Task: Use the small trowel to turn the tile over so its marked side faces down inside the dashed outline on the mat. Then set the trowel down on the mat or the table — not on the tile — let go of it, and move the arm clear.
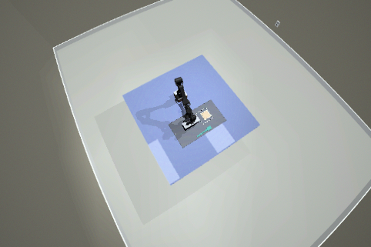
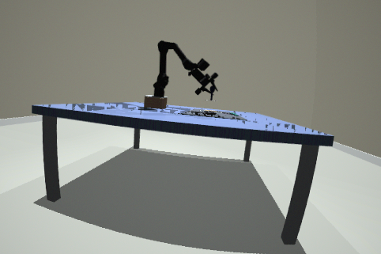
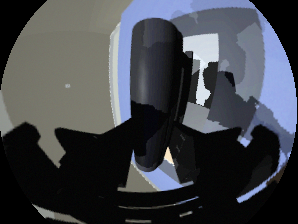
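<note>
My gripper (image 1: 189, 118) (image 2: 212, 89) (image 3: 150, 118) is shut on the trowel's dark handle (image 3: 156, 65). The thin pale blade (image 2: 210, 100) hangs above the mat in the exterior view. The tile (image 1: 205, 115) shows a plain beige upper face and looks flat within the dashed outline on the grey mat (image 1: 181, 137), right of the gripper in the top view. A sliver of the tile (image 3: 169, 156) shows beside the handle in the wrist view. The tile's underside is hidden.
A white rectangular piece (image 1: 185, 127) (image 3: 206, 42) lies on the mat below the gripper. A thin teal object (image 1: 208, 128) lies near the mat's edge. The blue table (image 1: 192, 70) (image 2: 99, 111) carries the arm's brown base block (image 2: 155, 102).
</note>
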